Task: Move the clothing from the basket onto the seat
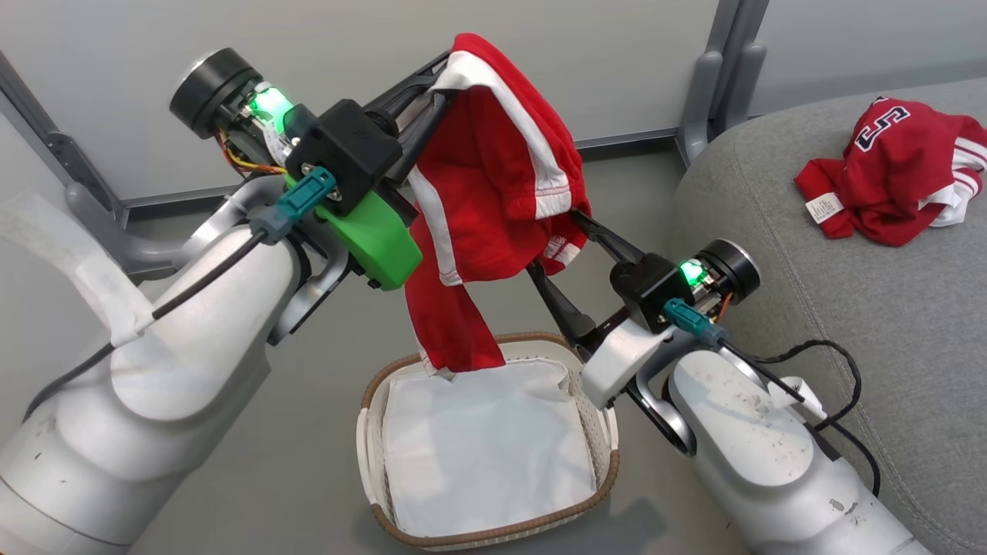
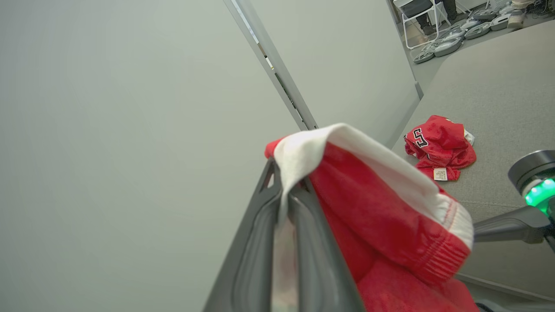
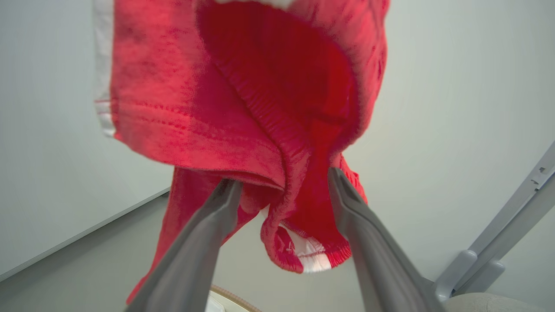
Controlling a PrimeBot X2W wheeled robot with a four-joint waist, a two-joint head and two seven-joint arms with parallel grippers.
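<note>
Left hand clamps the shorts by the white edge over the basket; right hand spread apart.

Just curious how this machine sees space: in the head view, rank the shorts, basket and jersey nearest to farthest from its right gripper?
1. Shorts, hanging between the open fingers of the right gripper.
2. Basket, just below it, centre.
3. Jersey, far right on the seat.
</note>
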